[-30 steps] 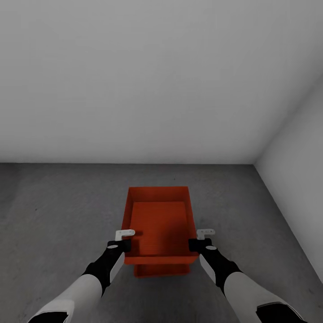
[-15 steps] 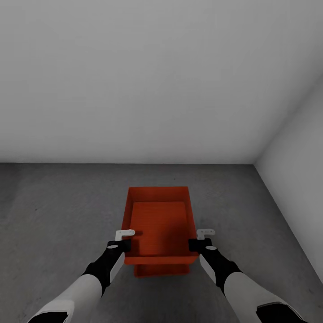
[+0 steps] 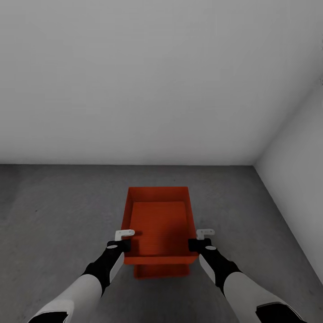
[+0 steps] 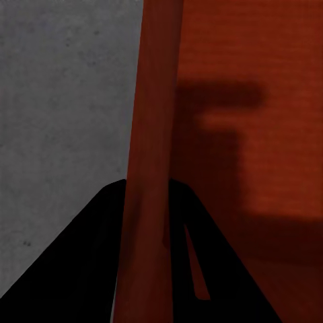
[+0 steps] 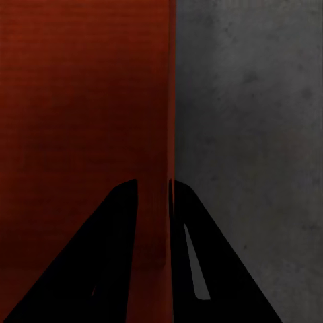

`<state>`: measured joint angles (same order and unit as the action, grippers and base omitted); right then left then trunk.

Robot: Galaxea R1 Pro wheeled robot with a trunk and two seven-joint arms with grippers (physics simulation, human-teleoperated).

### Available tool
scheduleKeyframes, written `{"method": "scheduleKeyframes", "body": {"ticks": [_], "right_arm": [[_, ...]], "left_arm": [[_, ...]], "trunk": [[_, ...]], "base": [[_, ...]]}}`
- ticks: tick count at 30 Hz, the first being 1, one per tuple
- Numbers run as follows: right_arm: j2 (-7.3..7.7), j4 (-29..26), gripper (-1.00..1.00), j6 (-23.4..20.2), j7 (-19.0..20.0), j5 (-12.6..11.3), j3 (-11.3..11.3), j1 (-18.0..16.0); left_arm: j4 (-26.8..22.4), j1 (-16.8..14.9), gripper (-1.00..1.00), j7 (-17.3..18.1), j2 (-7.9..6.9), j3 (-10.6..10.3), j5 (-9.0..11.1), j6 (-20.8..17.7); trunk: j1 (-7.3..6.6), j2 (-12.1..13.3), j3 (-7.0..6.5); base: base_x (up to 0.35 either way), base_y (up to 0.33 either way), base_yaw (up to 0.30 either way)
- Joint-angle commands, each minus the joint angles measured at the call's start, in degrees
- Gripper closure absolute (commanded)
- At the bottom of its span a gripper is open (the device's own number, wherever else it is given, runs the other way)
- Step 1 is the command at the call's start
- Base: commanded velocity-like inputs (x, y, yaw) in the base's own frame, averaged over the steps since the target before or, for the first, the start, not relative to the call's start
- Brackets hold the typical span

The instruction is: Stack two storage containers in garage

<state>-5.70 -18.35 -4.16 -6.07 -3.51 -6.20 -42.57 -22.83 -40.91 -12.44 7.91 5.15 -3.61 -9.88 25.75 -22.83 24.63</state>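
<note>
Garage corner: dark concrete floor, plain white-grey walls meeting at the right.

Upper storage container, red-orange, lidless, is held square in front of the robot, near the back wall. Beneath its near end a second red-orange edge pokes out: the lower storage container, resting on the floor. Upper bin is held in the air well above the lower one; its weight is carried by the arms.

Left pincer straddles the upper bin's left wall near the front corner. Left wrist view confirms: the thin red wall runs up between the two dark fingers, one outside over concrete, one inside over the bin's bottom. Pinching that wall.

Right pincer mirrors it on the right wall; right wrist view shows the wall caught between the fingers, narrow gap. Pinching too.

Progress, as judged: both bins are in the garage, one on the floor, the other still held in the air above it. Transport is done, stacking not yet done. Left to do: line the held bin up over the lower one, lower it onto it, let go with both pincers, draw the arms clear without dragging the top bin off, and check the stack stands unaided.
</note>
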Motion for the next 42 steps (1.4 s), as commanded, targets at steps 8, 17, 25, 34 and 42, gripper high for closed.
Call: {"method": "scheduleKeyframes", "body": {"ticks": [8,17,25,34,42], "right_arm": [[0.02,-0.02,1.0,-0.32,0.09,-1.59,-0.3,0.0],[0.15,-0.02,1.0,-0.32,0.06,-1.59,-0.3,0.03],[0.16,-0.02,1.0,-0.32,0.09,-1.59,-0.3,0.02],[0.16,-0.02,1.0,-0.32,0.09,-1.59,-0.3,0.0],[0.16,-0.02,1.0,-0.32,0.09,-1.59,-0.3,-0.01]], "left_arm": [[-3.01,-0.04,1.0,-3.54,0.15,2.32,1.58,-0.49],[-3.03,-0.04,1.0,-3.55,0.33,2.32,1.58,-0.49],[-3.08,-0.04,1.0,-3.55,0.34,2.32,1.58,-0.55],[-3.1,-0.04,1.0,-3.55,0.27,2.34,1.58,-0.57],[-3.1,-0.04,1.0,-3.55,0.26,2.39,1.58,-0.58]], "trunk": [[0.03,-0.09,-0.64],[0.03,-0.09,-1.4],[1.13,-2.1,-1.01],[3.11,-5.71,0.17],[4.86,-8.91,1.54]], "base": [[0.0,0.0,0.0],[0.0,0.0,0.0],[0.0,0.0,0.0],[0.0,0.0,0.0],[0.0,0.0,0.0]]}}
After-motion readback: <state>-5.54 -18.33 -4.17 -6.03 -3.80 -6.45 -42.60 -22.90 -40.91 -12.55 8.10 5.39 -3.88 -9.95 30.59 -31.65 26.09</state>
